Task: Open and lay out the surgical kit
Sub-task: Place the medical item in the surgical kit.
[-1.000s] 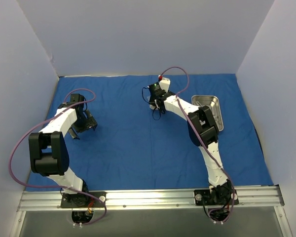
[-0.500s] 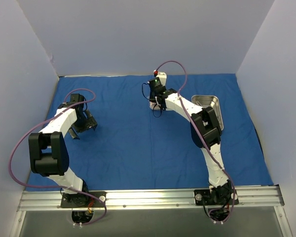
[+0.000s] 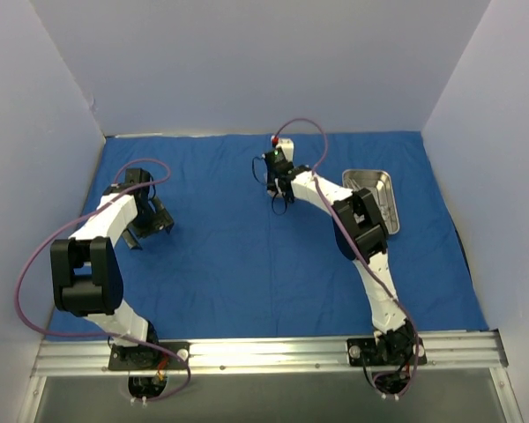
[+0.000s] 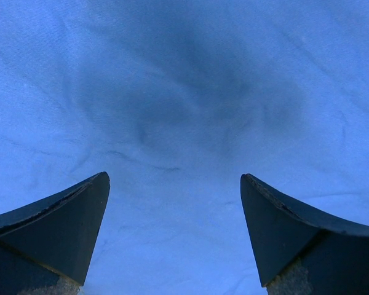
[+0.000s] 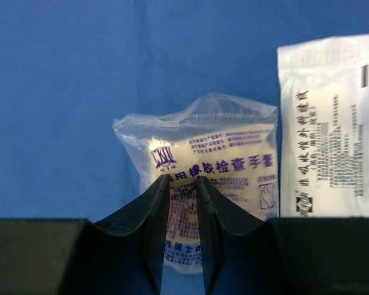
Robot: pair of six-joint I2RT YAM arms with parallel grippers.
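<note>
The royal-blue cloth (image 3: 220, 256) of the surgical kit lies spread flat over the table. A clear packet (image 5: 227, 166) with a cream filling and purple print lies on it. My right gripper (image 5: 182, 179) is nearly shut just above this packet's near part, and the plastic shows in the narrow gap between the fingers. To its right lies a white printed packet (image 5: 329, 129). Seen from above, the right gripper (image 3: 280, 181) is at the back middle and hides both packets. The steel tray (image 3: 375, 198) sits to its right. My left gripper (image 4: 175, 178) hangs open over bare cloth on the left (image 3: 154, 220).
Pale walls close the table in at the back and on both sides. A metal rail (image 3: 264, 352) with the arm bases runs along the near edge. Purple cables loop over both arms.
The right gripper's jaws have narrowed above the clear packet, and its wrist has shifted slightly toward the back left. The left arm has not moved.
</note>
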